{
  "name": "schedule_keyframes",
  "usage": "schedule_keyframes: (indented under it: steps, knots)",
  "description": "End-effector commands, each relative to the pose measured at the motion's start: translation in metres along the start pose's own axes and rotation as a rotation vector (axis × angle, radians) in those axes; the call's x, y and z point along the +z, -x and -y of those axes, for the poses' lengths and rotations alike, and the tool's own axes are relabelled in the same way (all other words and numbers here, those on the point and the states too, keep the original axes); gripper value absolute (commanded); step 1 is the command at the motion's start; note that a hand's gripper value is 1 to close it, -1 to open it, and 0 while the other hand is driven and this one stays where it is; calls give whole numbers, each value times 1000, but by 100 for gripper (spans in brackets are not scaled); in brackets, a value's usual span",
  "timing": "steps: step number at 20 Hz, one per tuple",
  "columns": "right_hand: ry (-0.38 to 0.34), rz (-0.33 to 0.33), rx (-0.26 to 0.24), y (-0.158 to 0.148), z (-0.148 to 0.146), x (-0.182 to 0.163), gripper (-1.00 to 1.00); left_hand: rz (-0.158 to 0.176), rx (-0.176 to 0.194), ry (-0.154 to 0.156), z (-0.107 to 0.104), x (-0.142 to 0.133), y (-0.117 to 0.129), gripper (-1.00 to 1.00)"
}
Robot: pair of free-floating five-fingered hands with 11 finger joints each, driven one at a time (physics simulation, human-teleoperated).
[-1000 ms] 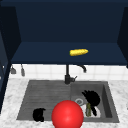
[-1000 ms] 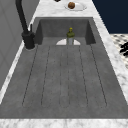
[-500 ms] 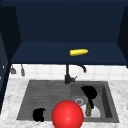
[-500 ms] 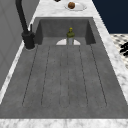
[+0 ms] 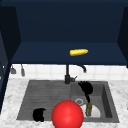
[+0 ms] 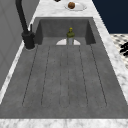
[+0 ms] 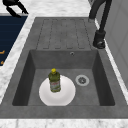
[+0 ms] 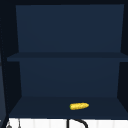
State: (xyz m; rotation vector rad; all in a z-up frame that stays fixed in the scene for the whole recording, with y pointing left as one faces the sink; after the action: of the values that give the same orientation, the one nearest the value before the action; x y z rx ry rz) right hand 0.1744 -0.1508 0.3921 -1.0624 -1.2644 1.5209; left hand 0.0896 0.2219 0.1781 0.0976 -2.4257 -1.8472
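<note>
In the front view my right hand (image 5: 86, 87) hangs over the sink basin (image 5: 106, 100), fingers fanned out and holding nothing. Just below it, a green bottle (image 5: 88, 110) with a yellow cap stands upright on a white plate (image 5: 96, 113) in the basin. The right side view shows the bottle (image 7: 54, 80) and plate (image 7: 65, 96) with no hand touching them. My left hand (image 5: 38, 115) floats by the drainboard's front edge, fingers relaxed. A hand (image 6: 124, 48) also hovers off the counter's front in the left side view, and a hand (image 7: 13, 6) in the right side view. A large red ball (image 5: 67, 115) sits front and centre.
A yellow corn cob (image 5: 78, 52) lies on the dark cabinet shelf (image 8: 37, 107) above the sink. The black faucet (image 5: 68, 76) stands behind the basin, with a drain (image 7: 82, 80) beside the plate. A second plate with a brown item (image 6: 71, 5) rests on the far counter.
</note>
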Motion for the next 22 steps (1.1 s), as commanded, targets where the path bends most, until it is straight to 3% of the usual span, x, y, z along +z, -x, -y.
schedule_keyframes:
  steps: [1,22]
  knots:
    - [48,-6,20,6,-13,-32,-100,0,0,0,0,0,0,0]
    - [57,-5,0,33,-93,-213,-100,0,0,0,0,0,0,0]
